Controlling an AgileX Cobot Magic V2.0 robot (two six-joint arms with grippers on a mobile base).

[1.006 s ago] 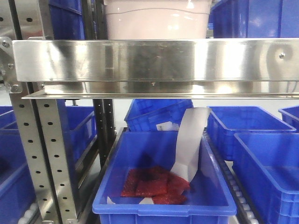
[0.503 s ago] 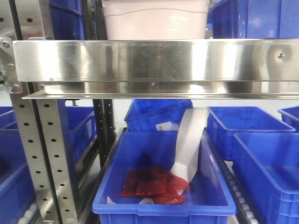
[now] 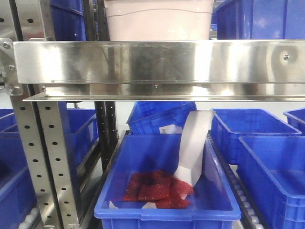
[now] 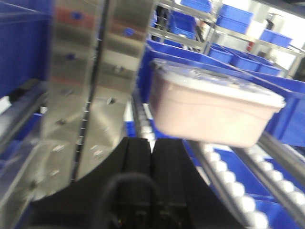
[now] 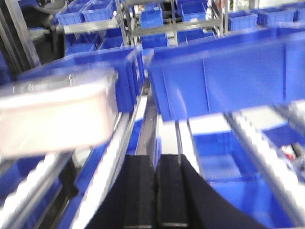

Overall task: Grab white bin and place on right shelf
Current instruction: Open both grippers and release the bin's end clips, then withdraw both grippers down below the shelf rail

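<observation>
Change: hardly anything since a second ago; in the front view the white bin [image 3: 158, 19] sits at the same height above the right shelf [image 3: 157, 62] rail.
Front view: bin base shows just behind the rail's top edge, about at the centre; below the rail a blue bin [image 3: 167, 186] holds red packets [image 3: 157, 187].
Left wrist view: left gripper [image 4: 151, 157] pads pressed together, empty; the white bin [image 4: 214, 109] lies ahead and to their right, apart from them, lid up, long axis running left to right over the rollers [image 4: 238, 186].
Right wrist view: right gripper [image 5: 156, 186] closed, holding nothing; the blurred white bin [image 5: 57, 117] is ahead to its left, clear of it.
</observation>
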